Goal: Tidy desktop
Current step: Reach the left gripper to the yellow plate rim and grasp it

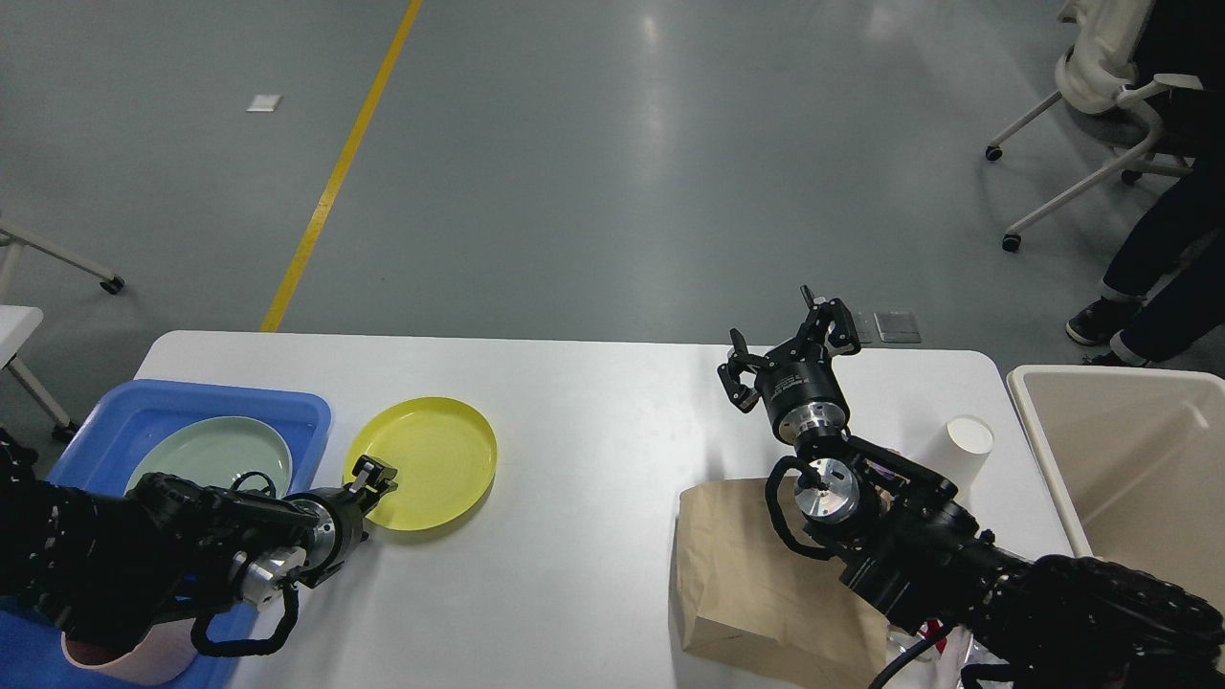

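The white desktop (593, 459) carries a yellow plate (431, 455) left of centre, a brown paper bag (737, 574) lying flat at the near right, and a white paper cup (967, 445) standing near the right edge. My left gripper (371, 477) sits at the yellow plate's near-left rim; it is small and dark, so its fingers cannot be told apart. My right gripper (785, 346) is held above the far right part of the desktop, open and holding nothing, with its arm crossing over the bag.
A blue tray (191, 397) at the left edge holds a pale green plate (215, 450) and a pink cup (115, 660), mostly hidden by my left arm. A beige bin (1129, 383) stands off the right edge. An office chair (1101, 86) and a person's legs (1168, 268) are at the far right.
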Controlling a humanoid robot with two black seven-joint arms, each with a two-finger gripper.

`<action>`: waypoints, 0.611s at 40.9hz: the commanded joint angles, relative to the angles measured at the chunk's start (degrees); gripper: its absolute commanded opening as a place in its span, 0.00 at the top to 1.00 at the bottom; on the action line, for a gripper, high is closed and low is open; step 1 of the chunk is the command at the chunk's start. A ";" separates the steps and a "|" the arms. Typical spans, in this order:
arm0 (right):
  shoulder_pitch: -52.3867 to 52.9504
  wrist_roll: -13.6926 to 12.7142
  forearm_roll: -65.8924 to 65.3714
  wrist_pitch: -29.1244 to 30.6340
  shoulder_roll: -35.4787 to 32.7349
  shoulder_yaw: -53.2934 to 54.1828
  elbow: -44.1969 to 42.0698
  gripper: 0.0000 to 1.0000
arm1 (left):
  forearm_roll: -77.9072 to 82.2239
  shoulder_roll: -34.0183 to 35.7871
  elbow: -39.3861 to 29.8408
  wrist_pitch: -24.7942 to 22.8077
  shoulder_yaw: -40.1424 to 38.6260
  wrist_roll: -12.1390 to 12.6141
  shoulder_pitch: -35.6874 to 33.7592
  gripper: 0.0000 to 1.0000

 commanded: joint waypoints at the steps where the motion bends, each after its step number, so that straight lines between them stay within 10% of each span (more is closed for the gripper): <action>1: 0.00 0.01 0.00 0.00 0.00 0.00 0.00 0.00 | -0.06 -0.47 0.60 1.20 0.00 0.02 0.48 0.39; 9: 0.00 0.01 0.00 0.00 0.00 0.00 0.00 0.00 | 0.03 -0.99 0.86 1.29 0.00 0.19 0.92 0.71; 25: 0.00 0.01 0.00 0.00 0.00 0.00 0.00 0.00 | 1.26 -1.26 0.25 0.24 0.18 1.24 1.09 1.00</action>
